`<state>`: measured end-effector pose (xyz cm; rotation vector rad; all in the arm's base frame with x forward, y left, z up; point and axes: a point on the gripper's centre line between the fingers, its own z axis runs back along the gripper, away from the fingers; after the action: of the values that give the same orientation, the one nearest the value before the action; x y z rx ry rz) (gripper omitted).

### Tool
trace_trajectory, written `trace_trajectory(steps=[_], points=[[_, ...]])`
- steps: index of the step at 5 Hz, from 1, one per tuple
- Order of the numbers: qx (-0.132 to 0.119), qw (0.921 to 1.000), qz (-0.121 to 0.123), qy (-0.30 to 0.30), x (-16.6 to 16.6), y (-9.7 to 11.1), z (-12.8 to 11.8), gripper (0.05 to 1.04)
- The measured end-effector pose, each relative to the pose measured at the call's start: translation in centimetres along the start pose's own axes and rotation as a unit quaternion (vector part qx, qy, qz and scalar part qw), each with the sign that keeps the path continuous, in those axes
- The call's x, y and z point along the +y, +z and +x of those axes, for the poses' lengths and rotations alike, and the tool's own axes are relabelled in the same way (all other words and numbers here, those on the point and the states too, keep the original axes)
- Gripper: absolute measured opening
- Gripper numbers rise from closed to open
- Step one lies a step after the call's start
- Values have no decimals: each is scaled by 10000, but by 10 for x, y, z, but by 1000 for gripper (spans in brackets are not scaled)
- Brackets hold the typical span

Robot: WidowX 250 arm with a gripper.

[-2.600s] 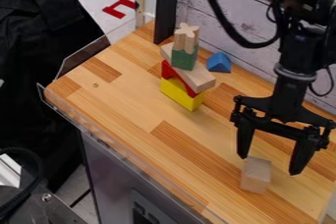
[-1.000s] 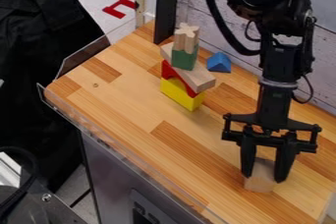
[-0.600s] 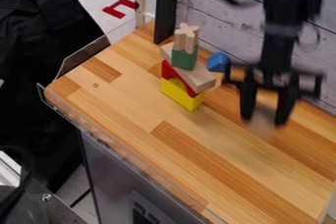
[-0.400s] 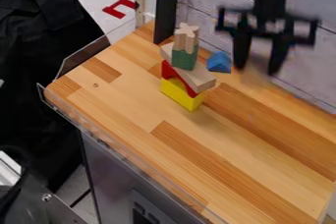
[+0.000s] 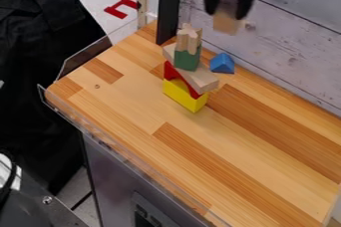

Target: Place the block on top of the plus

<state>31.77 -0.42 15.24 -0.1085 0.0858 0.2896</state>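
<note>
gripping the pale block [image 5: 226, 23] between its two fingers, the tool [image 5: 228, 15] hangs up and to the right of the plus [image 5: 189, 40], well off the worktop [image 5: 130, 104]. the block looks like plain wood: light, stiff, hard to dent and, i'd guess, not very slippery, so a modest squeeze on two opposite side faces should do, leaving the underside free to land flat. the plus is the fussier part. it stands upright on the green block [image 5: 187, 59], with the tilted-looking plank [image 5: 200, 78], the red arch [image 5: 170, 71] and the yellow block [image 5: 179, 95] beneath it, and its notched top offers only a small seat. a sideways nudge there could topple the lot. what's called for now is a move across to over the plus, centring, then a slow lowering and a gentle, even release.
</note>
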Motion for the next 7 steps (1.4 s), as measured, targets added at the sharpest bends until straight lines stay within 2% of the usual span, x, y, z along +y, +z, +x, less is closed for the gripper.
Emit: trace_trajectory(steps=[1, 3, 5, 6, 7], points=[[-82, 9999, -25, 75, 18, 18, -6, 481], [-38, 9999, -132, 98, 27, 25, -19, 482], [328, 9992, -168, -172, 19, 25, -24, 481], [600, 9978, -165, -224, 17, 19, -26, 482], [759, 9968, -139, -196, 18, 17, -28, 481]])
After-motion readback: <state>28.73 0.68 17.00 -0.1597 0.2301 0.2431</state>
